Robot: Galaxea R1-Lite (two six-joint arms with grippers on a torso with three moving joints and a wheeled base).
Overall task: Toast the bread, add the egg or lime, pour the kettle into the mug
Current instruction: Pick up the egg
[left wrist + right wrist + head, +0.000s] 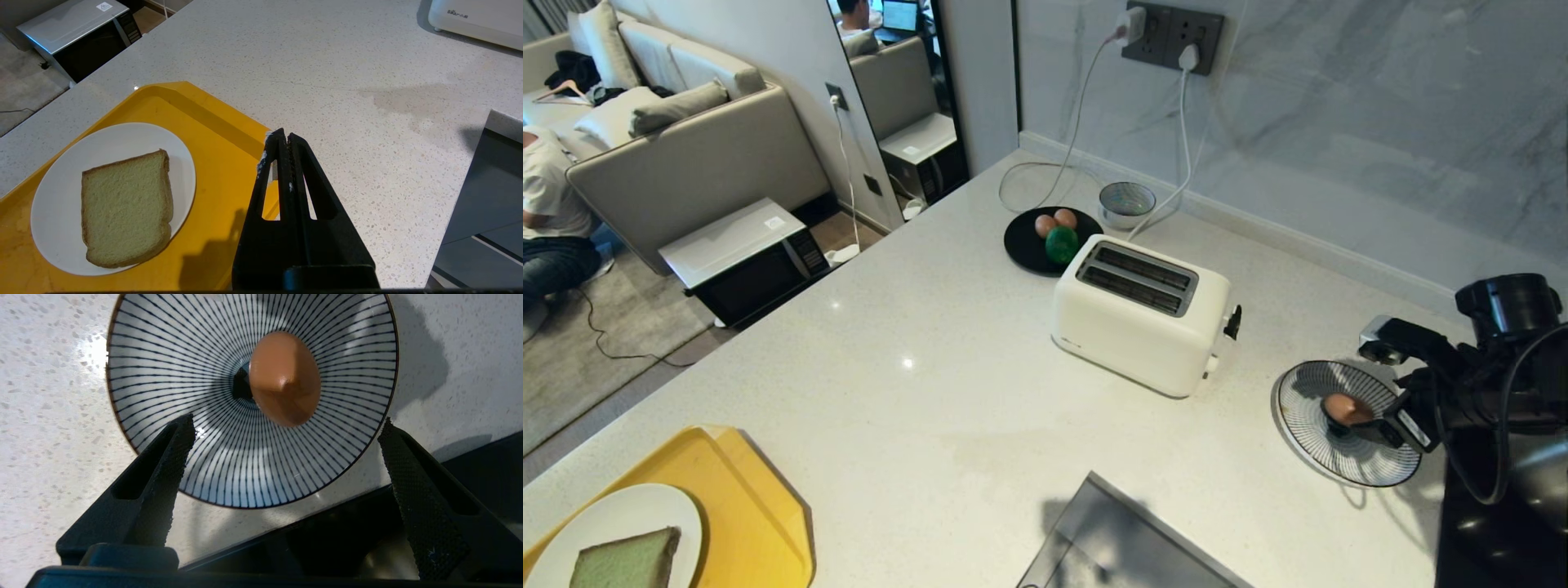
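Here, right gripper (286,457) gapes wide above striped bowl (204,465) | egg (284,377) lies free inside | left gripper (282,141) closed, parked.

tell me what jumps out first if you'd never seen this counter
The white toaster in mid-counter draws the eye, with a black plate holding two eggs and a lime behind it. To its right, the right gripper hangs open over an egg in a striped bowl. Pale green bread waits on a yellow tray.

Speckled polished stone counter (915,392), glossy striped ceramic bowl (204,355), smooth egg (284,378), matt knurled black fingers (421,498)
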